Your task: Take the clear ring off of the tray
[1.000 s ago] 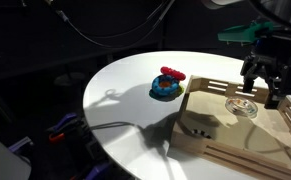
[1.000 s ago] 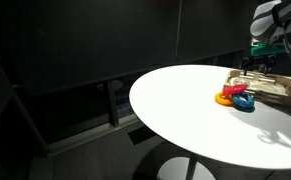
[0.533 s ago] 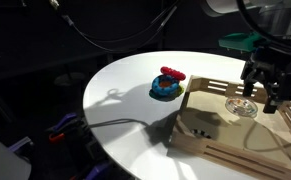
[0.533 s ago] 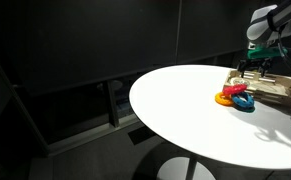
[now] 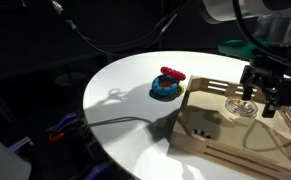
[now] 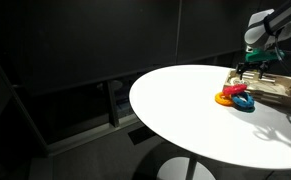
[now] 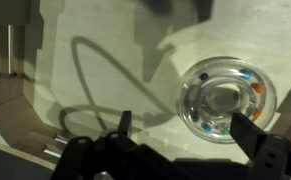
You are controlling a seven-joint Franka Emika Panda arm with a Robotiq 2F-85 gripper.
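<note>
The clear ring [image 5: 240, 107] lies flat on the floor of the light wooden tray [image 5: 210, 115]. In the wrist view it is a glassy ring [image 7: 225, 98] with small coloured beads inside its rim, lying on the tray floor [image 7: 105, 60]. My gripper [image 5: 262, 100] is open and hangs just above the ring, over its right side. In the wrist view the fingertips [image 7: 185, 130] are spread, the right one [image 7: 253, 128] beside the ring's lower right edge. In an exterior view the gripper [image 6: 253, 68] is over the tray [image 6: 275, 92].
A stacking toy with red and blue rings [image 5: 167, 84] stands on the round white table [image 5: 125, 100] beside the tray; it also shows in an exterior view [image 6: 237, 97]. A cable's shadow crosses the tray floor. The table edge drops to a dark floor.
My gripper has come down a little toward the clear ring in the tray and stays open. The ring and the toy have not moved.
</note>
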